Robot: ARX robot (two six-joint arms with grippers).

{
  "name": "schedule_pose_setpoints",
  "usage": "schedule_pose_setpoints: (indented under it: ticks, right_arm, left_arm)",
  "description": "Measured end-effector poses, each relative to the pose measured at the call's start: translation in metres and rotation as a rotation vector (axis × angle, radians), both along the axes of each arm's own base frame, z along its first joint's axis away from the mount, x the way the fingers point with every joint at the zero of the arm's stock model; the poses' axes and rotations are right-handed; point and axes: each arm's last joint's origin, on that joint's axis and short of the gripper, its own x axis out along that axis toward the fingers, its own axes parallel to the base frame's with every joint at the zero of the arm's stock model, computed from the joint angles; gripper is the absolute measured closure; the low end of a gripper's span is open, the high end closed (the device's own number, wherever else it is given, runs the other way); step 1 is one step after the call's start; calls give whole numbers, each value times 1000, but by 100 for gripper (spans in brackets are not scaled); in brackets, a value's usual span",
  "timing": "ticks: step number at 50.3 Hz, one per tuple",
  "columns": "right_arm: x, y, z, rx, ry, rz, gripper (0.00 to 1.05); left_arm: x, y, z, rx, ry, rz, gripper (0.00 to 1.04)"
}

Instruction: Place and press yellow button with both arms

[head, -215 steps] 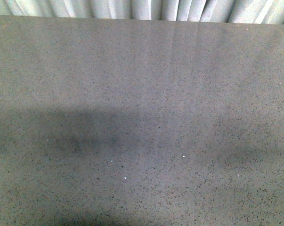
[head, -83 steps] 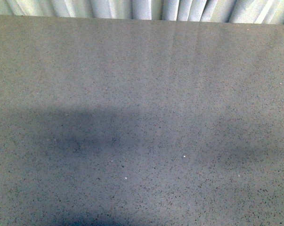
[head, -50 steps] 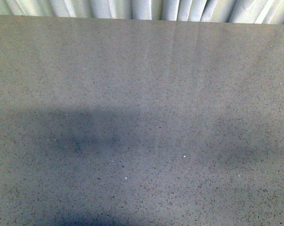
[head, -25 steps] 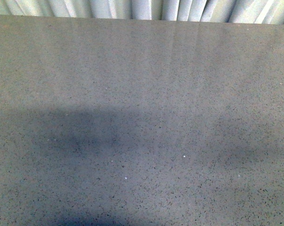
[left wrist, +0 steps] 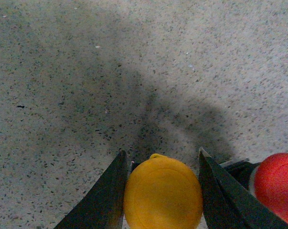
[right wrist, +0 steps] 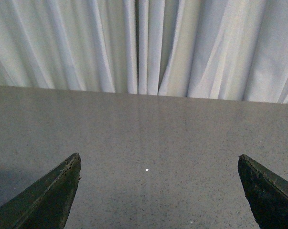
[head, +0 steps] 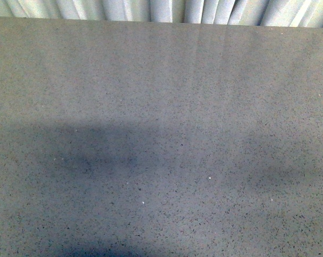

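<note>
The yellow button shows in the left wrist view as an orange-yellow domed cap. My left gripper is shut on it, one dark finger on each side, above the speckled grey table. The button's base is hidden under its cap. In the right wrist view my right gripper stands open with nothing between its wide-apart fingers, over the table. Neither arm nor the button appears in the front view, only arm shadows on the table.
A red domed button sits just beside my left gripper's outer finger, with a dark part next to it. White pleated curtains hang behind the table's far edge.
The front view stays almost the same. The dark shadow on the near left of the table has shifted only slightly.
</note>
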Motion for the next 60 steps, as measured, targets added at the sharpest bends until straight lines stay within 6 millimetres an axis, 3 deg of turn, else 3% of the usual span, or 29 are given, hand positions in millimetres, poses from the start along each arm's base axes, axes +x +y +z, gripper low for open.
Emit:
schedule_pose_setpoints:
  ticks: [17,22,26,33,39,45,52,60]
  right_arm:
    - [0,0,0,0,0,0,9]
    - [0,0,0,0,0,0,9]
    - [0,0,0,0,0,0,9]
    - [0,0,0,0,0,0,9]
    - [0,0,0,0,0,0,9]
    - [0,0,0,0,0,0,9]
    - [0,0,0,0,0,0,9]
    - [0,0,0,0,0,0,9]
  left_arm:
    - [22,0,62,1,-163,-11,70]
    - [32,-19,79,-3,-212,-60,70]
    - [41,-50,82,-22,-225,-129,70]
    - [52,-113,74,-59,-219,-270,70]
    - [58,-178,51,-101,-169,-410,70]
    - [59,-223,28,-109,-116,-508,70]
    - [61,-244,8,-111,-72,-543,70]
    - [62,-247,-5,-120,-46,-533,70]
